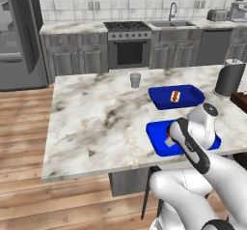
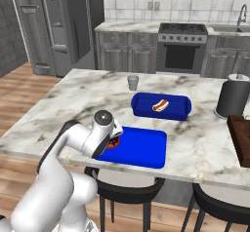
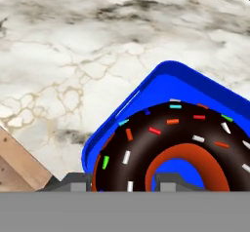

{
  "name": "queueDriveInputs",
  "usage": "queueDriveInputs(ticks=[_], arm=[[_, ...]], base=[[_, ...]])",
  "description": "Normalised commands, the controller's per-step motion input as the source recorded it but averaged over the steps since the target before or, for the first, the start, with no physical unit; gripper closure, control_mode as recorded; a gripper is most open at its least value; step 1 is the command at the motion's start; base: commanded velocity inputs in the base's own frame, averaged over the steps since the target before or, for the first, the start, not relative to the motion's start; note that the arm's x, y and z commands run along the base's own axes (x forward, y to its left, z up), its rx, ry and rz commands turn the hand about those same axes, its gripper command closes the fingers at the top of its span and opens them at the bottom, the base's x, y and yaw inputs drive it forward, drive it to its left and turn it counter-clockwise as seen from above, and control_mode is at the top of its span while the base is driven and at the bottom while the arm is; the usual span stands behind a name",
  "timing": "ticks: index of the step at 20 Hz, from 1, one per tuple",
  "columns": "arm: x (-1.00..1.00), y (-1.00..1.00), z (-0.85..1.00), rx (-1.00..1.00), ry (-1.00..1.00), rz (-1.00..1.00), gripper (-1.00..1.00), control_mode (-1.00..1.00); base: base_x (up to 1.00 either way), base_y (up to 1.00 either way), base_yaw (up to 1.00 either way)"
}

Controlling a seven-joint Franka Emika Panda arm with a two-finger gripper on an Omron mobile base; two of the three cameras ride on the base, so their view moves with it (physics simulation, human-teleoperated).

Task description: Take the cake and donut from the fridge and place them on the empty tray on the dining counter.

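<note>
The donut (image 3: 171, 128), dark chocolate with coloured sprinkles and an orange-red inner ring, sits between my fingertips; one finger is outside the ring and one is in its hole. My gripper (image 3: 119, 182) is shut on it, low over the left corner of the empty tray (image 2: 141, 153), a flat bright-blue tray on the dining counter (image 2: 73, 99). In the right base view the donut (image 2: 114, 143) peeks out under the hand (image 2: 116, 137). From the left base view the arm covers most of the tray (image 1: 157, 137). The fridge (image 1: 14, 35) stands closed at the far left. The cake is out of view.
A deeper blue tray with a hot dog (image 2: 161, 106) lies just beyond the flat tray. A grey cup (image 2: 133, 83) stands further back. A dark cylinder (image 2: 233, 97) and a brown wooden tray (image 2: 241, 138) are at the right. Black stools (image 2: 127, 187) stand under the counter's near edge.
</note>
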Motion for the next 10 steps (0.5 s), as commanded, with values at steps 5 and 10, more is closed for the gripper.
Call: queueDriveInputs(ticks=[5,10], arm=[[0.33,-0.04,-0.33,0.00,0.00,0.00,1.00,-1.00],[0.07,0.00,-0.50,0.00,0.00,0.00,1.00,-1.00]], base=[[0.00,0.00,0.00],[0.00,0.00,0.00]])
